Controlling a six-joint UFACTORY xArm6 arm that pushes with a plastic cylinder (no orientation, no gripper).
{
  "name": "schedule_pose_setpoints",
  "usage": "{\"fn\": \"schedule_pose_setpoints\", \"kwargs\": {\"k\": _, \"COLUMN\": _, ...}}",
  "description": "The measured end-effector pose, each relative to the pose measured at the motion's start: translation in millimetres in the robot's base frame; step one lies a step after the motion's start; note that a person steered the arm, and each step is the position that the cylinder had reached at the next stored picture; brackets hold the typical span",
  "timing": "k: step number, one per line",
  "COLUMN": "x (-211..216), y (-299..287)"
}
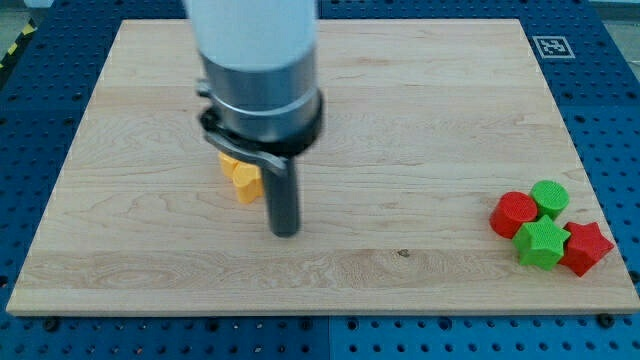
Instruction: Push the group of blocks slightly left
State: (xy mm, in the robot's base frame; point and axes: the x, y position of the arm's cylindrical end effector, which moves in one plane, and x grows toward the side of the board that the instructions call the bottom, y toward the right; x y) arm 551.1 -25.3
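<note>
A group of blocks lies at the view's lower right on the wooden board (pixel 400 100): a red cylinder (pixel 513 213), a green cylinder (pixel 550 198), a green star (pixel 541 244) and a red star (pixel 586 248), all touching. My tip (pixel 286 232) stands left of the board's middle, far to the left of the group. A yellow block (pixel 241 177), partly hidden by the arm, sits just up and left of my tip.
The arm's grey and white body (pixel 258 70) covers the upper left-centre of the board. A black-and-white marker tag (pixel 551 45) sits at the board's upper right corner. Blue perforated table surrounds the board.
</note>
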Motion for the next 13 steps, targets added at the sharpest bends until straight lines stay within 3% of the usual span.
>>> {"fn": "schedule_pose_setpoints", "kwargs": {"k": 2, "x": 21.6, "y": 157.4}}
{"fn": "schedule_pose_setpoints", "kwargs": {"k": 4, "x": 63.7, "y": 190.4}}
{"fn": "schedule_pose_setpoints", "kwargs": {"k": 5, "x": 67.2, "y": 231.9}}
{"fn": "schedule_pose_setpoints", "kwargs": {"k": 6, "x": 67.0, "y": 311.7}}
{"fn": "schedule_pose_setpoints", "kwargs": {"k": 13, "x": 16.9, "y": 283.3}}
